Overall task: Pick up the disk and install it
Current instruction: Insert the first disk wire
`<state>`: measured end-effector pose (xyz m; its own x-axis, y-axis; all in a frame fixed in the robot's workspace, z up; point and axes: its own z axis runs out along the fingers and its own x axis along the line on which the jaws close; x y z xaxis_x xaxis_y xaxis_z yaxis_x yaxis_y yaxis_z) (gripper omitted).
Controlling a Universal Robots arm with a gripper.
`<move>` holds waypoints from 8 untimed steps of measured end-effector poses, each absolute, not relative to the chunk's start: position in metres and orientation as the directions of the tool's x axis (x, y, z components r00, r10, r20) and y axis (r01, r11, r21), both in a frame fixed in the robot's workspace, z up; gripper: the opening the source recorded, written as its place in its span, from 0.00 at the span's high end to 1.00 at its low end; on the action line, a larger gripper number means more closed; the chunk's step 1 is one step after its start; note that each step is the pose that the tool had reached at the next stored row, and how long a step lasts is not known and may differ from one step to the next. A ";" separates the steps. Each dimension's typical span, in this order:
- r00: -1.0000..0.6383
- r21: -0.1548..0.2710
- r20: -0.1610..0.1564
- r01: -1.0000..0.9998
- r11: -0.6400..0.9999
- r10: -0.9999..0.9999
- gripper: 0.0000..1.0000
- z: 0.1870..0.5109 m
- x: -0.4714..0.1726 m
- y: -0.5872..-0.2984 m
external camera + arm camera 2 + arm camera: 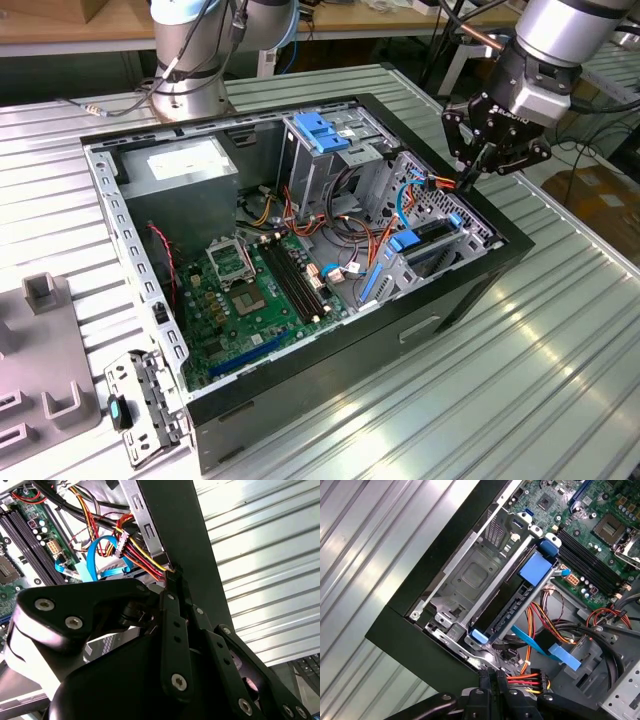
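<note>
The disk (506, 611) stands on edge inside the metal drive bay (470, 575) at the corner of the open computer case (470, 290). Blue rails and a blue tab (536, 568) show along its upper edge. In the exterior view the disk (432, 236) sits low in the bay at the case's right side. My gripper (467, 182) hangs just above the case's right wall, beside the bay. Its fingers (172, 580) are closed with a cable between them. The gripper (492, 674) tip holds a bundle of red, yellow and black wires (527, 679).
A grey power supply box (185, 165) sits at the case's back left. A metal cage with a blue top (325, 135) stands behind the bay. The green motherboard (255, 290) covers the floor. Grey fixtures (45, 350) and a bracket (140, 405) lie on the exterior view's left.
</note>
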<state>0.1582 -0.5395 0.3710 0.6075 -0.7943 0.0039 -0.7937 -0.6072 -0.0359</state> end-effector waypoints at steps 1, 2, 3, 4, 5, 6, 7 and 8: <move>0.608 -0.036 0.004 -0.794 -0.607 -0.794 0.84 0.371 0.158 -0.539; 0.607 -0.036 0.004 -0.794 -0.607 -0.794 0.84 0.371 0.158 -0.539; 0.607 -0.036 0.004 -0.794 -0.606 -0.795 0.84 0.371 0.158 -0.539; 0.604 -0.036 0.004 -0.796 -0.604 -0.797 0.84 0.371 0.158 -0.539; 0.596 -0.036 0.004 -0.802 -0.596 -0.803 0.84 0.371 0.158 -0.539; 0.591 -0.036 0.004 -0.806 -0.590 -0.807 0.84 0.371 0.158 -0.539; 0.584 -0.036 0.004 -0.811 -0.584 -0.812 0.84 0.371 0.158 -0.539; 0.574 -0.036 0.004 -0.818 -0.574 -0.819 0.84 0.371 0.158 -0.539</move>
<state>0.1577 -0.5395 0.3707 0.5739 -0.8189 0.0038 -0.8183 -0.5737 -0.0359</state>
